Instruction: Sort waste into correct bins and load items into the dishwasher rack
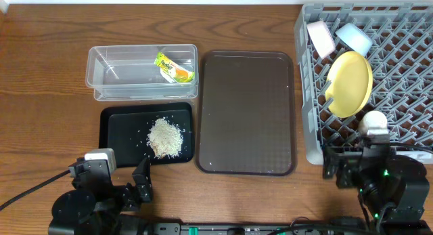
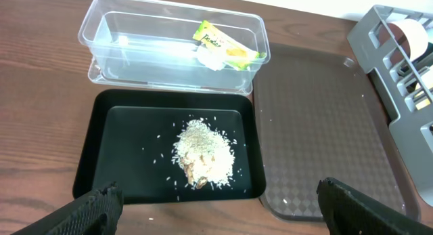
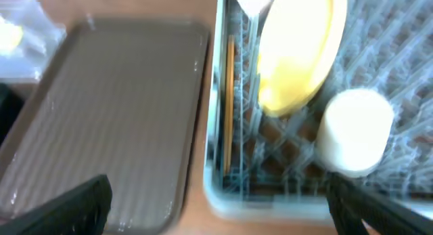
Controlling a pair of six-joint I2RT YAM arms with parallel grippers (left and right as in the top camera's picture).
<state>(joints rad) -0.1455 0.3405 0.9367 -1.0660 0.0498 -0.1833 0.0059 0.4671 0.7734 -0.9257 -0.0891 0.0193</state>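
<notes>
The clear tub (image 1: 101,76) holds the green-yellow wrapper (image 1: 174,68), with a small white crumpled piece (image 2: 210,59) beside it. The black tub (image 1: 115,137) holds the rice-like pile (image 1: 164,137). The grey rack (image 1: 310,99) holds the yellow plate (image 1: 350,84) on edge, the blue bowl (image 1: 354,37), the pinkish bowl (image 1: 321,37), the white cup (image 1: 374,121) and the chopsticks (image 3: 230,106) along its left wall. My left gripper (image 2: 218,198) is open and empty just in front of the black tub. My right gripper (image 3: 216,194) is open and empty at the rack's front left corner.
The dark brown serving tray (image 1: 247,113) lies between the tubs and the rack, with a few rice grains on it. A few loose grains lie on the wooden table (image 1: 40,93) in front of the black tub.
</notes>
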